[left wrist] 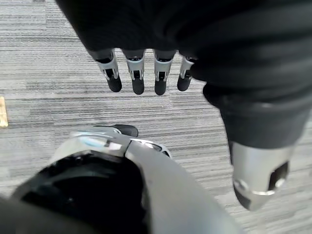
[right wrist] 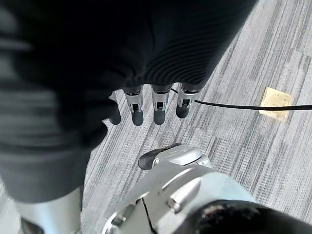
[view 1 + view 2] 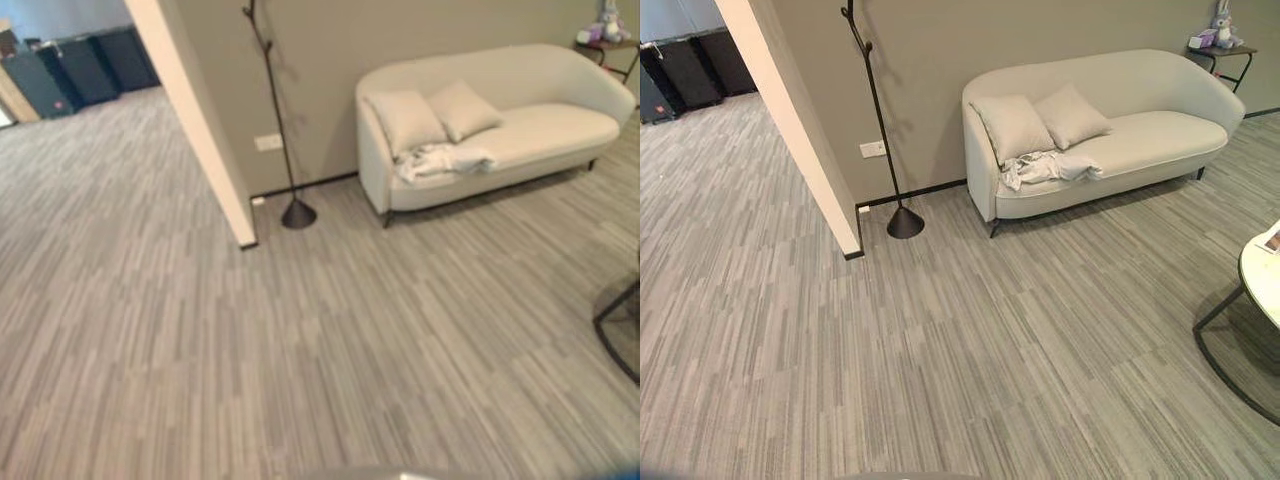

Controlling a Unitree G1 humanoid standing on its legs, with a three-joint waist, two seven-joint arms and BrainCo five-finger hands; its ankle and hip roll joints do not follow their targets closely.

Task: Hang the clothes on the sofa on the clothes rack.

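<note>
A crumpled white garment lies on the seat of a cream sofa, at its left end, just below two cushions. A thin black coat rack with a cone base stands against the wall left of the sofa. Both are some way off across the carpet. My left hand hangs over the carpet with straight fingers and nothing in it. My right hand hangs the same way, fingers straight and empty.
A white wall corner juts out left of the rack. A round table on a black frame stands at the right edge. A small side table with a soft toy sits behind the sofa's right end. Dark bins stand far left.
</note>
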